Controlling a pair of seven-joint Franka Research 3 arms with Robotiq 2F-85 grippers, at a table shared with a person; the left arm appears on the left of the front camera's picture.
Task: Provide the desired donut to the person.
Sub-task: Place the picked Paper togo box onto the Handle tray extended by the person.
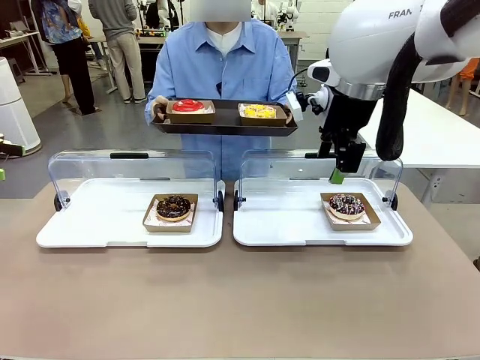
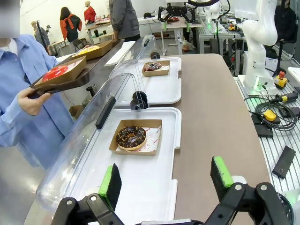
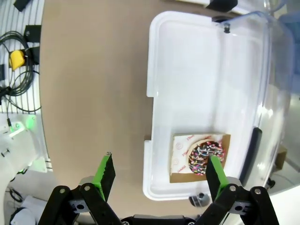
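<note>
Sprinkled chocolate donut (image 1: 346,204) in cardboard tray, right hand (image 1: 337,177) above, open

White arm (image 1: 375,45) — black cable, black fingers (image 3: 105,173) with green pads.

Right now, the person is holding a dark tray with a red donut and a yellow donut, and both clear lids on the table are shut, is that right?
Not quite: both clear lids stand open, as the front view shows. The person does hold a dark tray with a red donut and a yellow donut.
</note>
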